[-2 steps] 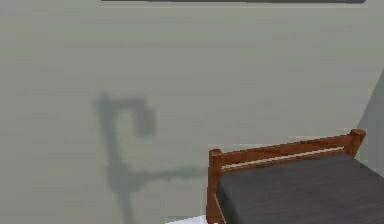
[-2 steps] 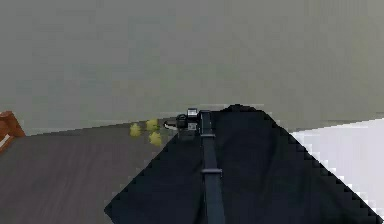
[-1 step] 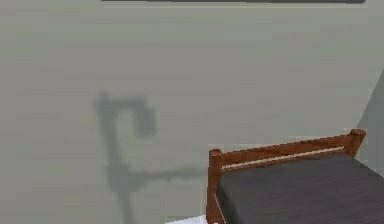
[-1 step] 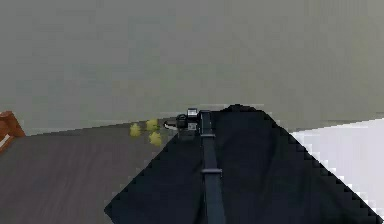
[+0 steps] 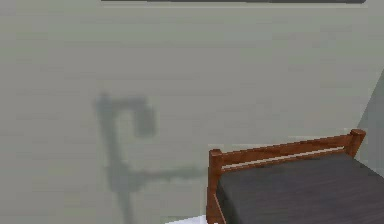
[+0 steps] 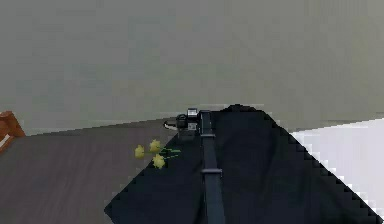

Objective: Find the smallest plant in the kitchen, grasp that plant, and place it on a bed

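1. A yellow-flowered plant point(image 6: 152, 153) is spotted over the bed point(image 6: 60, 180), at the black blanket's point(image 6: 255, 170) edge.
2. The gripper point(image 6: 171, 123) is seen just beyond; whether anything is held cannot be told.
3. The bed's wooden frame point(image 5: 285, 151) is backed by a pale wall point(image 5: 220, 70).

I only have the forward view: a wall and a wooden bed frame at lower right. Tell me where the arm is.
Observer: In the arm side view the arm extends over a dark blanket on the bed.
Operator: Report what is near its tip.
Observer: A small sprig with yellow-green blobs shows by the blanket's left edge, below and left of the gripper. I cannot tell whether the gripper holds anything.
Operator: Give me what is right of the blanket.
Observer: White bedding lies there.
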{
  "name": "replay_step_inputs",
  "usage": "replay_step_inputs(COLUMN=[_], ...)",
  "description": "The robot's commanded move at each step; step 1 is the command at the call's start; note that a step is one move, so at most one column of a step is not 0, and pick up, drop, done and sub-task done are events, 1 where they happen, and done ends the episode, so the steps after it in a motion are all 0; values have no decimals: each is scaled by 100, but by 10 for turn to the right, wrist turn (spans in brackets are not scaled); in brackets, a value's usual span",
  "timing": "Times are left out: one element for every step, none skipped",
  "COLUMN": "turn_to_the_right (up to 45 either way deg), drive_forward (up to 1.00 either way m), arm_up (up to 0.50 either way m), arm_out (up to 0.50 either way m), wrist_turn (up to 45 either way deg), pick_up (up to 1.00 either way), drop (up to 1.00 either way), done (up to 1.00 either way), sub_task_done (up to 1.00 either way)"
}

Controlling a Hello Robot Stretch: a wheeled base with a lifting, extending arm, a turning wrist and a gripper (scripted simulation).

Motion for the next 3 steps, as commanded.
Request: replay_step_inputs(turn_to_the_right=[0,0,0], drive_forward=[0,0,0], arm_up=[10,0,0], arm_out=[0,-8,0], wrist_turn=[0,0,0], pick_up=[0,0,0], drop=[0,0,0], done=[0,0,100], sub_task_done=[0,0,0])
